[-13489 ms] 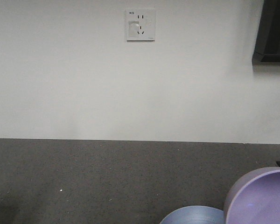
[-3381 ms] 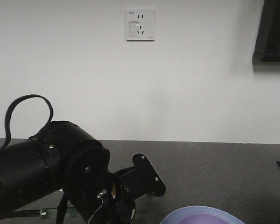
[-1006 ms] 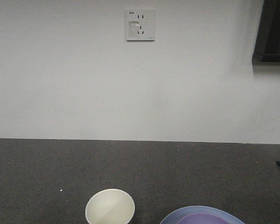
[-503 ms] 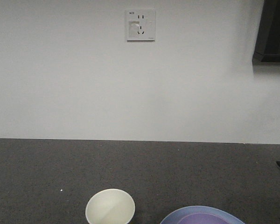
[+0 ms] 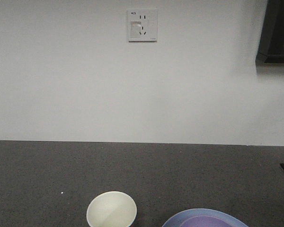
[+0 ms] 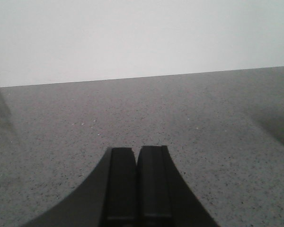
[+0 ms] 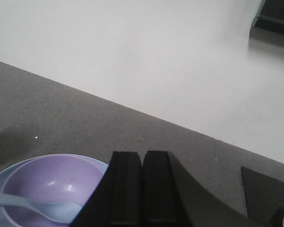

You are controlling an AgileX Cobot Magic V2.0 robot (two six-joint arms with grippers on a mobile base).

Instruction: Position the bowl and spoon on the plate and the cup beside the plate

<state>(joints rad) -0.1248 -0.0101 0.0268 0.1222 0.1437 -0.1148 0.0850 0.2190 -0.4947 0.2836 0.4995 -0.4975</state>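
Observation:
The lavender bowl (image 7: 52, 182) sits inside the light blue plate (image 7: 102, 164), and the pale blue spoon (image 7: 47, 208) lies in the bowl. In the front view only their far rims show: the plate (image 5: 180, 216) and the bowl (image 5: 203, 221) at the bottom edge. The cream cup (image 5: 111, 209) stands upright on the counter just left of the plate. My right gripper (image 7: 142, 153) is shut and empty, just right of the plate. My left gripper (image 6: 136, 149) is shut over bare counter, with nothing in it.
A dark speckled counter (image 5: 47, 165) runs to a white wall with a socket (image 5: 142, 25). A dark cabinet corner (image 5: 277, 33) hangs at the upper right. A dark flat object (image 7: 265, 194) lies at the counter's right end.
Over the last second nothing has moved. Before that the bowl went onto the plate, the left arm crossed the front view, and the cup came to stand left of the plate.

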